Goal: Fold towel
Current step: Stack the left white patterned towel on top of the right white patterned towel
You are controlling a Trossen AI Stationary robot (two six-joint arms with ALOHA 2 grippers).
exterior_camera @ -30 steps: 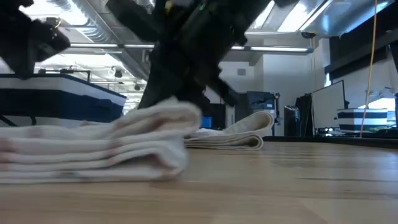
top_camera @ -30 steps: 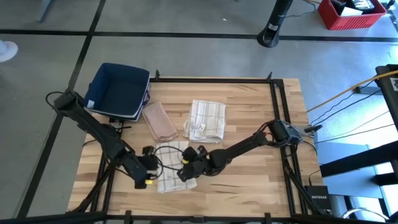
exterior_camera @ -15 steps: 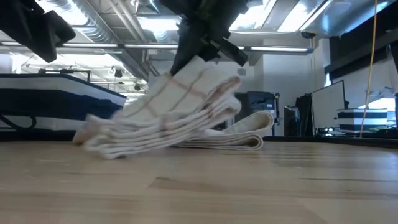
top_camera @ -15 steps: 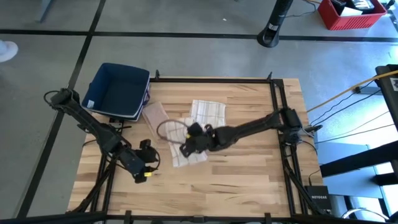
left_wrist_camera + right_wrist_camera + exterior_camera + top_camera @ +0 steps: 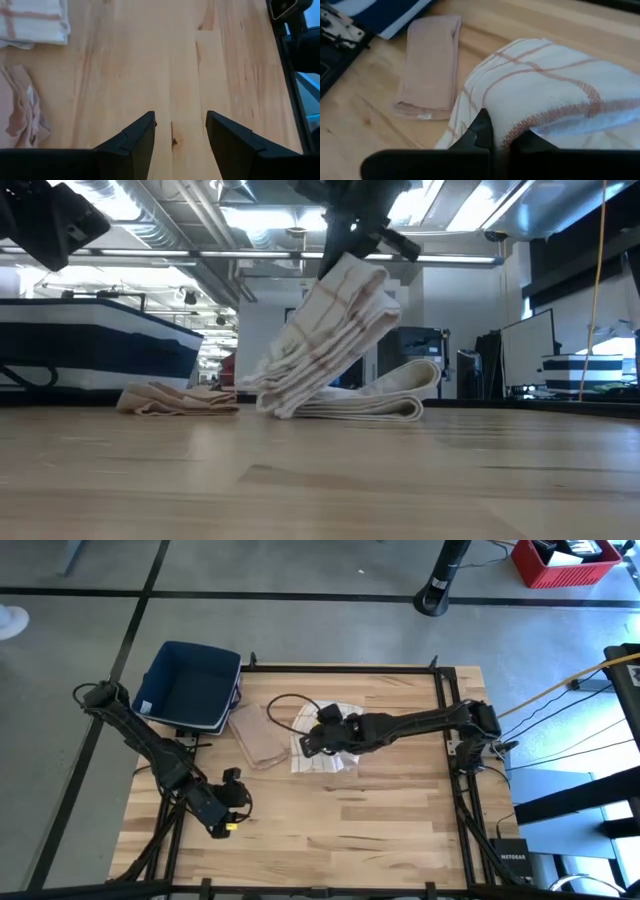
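Over the middle of the wooden table (image 5: 400, 810), right gripper (image 5: 312, 743) clamped on a folded checked towel (image 5: 325, 330), lifting one end while the lower end hangs down onto a second folded checked towel (image 5: 385, 405) lying flat beneath. Just beside, toward the blue bin (image 5: 190, 685), a folded pink cloth (image 5: 255, 735) flat on the wood, apart from the held towel. Near the table's front left, left gripper (image 5: 228, 808) hovering over bare boards, fingers (image 5: 135, 140) spread with nothing between them, well apart from both towels. Beyond the table, grey floor and a red crate (image 5: 565, 560).
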